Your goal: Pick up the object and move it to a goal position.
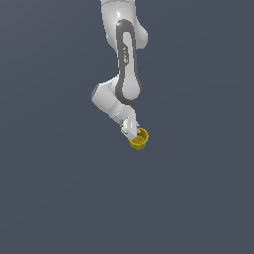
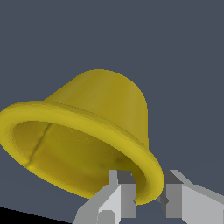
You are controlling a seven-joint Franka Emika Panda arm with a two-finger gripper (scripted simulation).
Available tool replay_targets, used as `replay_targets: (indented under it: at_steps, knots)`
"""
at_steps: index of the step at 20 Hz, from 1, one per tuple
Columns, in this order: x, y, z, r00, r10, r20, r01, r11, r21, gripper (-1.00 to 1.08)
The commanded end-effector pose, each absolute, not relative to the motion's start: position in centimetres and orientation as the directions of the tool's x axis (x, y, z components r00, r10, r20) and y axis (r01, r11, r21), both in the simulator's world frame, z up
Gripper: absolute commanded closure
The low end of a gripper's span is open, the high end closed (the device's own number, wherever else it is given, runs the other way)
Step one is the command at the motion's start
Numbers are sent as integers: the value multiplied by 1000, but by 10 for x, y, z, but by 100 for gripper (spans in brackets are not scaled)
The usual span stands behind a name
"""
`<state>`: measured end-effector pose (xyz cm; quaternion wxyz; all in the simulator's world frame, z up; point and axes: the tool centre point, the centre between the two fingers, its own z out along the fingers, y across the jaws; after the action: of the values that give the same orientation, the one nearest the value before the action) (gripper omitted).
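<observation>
**Gripping the yellow cup by its rim**

Reaching down from the upper middle of the exterior view, the white arm (image 1: 124, 64) ends just below the frame's centre, where the gripper (image 1: 133, 132) meets the yellow cup (image 1: 139, 139). The cup sits slightly right of centre in that view, touching the fingertips, its open mouth tilted so the darker hollow shows.

In the wrist view the cup (image 2: 105, 113) fills most of the picture, lying on its side like a bell: the flared rim faces the lower left of the frame and the domed closed end points toward the upper middle. The gripper (image 2: 146, 197) comes in at the bottom edge. One of the grey fingers (image 2: 118, 199) stands inside the mouth of the cup, the other outside the rim at the lower right, so the pair pinch the rim wall between them. The rim fills the gap between the fingers; contact looks close on both sides.

Around the cup there is only a plain dark blue-grey ground (image 1: 49, 188), flat and featureless in both views. The arm's own forearm covers part of the ground above the cup in the exterior view. A black wedge shows at the lower left corner of the wrist view; I cannot tell what it is.
</observation>
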<state>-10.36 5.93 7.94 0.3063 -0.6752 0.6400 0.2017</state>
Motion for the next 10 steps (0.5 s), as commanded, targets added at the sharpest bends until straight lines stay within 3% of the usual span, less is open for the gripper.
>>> replay_targets:
  at_steps: [1,10]
  knots:
    - [-91,61,85,102,-741,-664,-987,6,-158,108]
    - [-30,64,106,101,-742,-663,-988,5,-157,108]
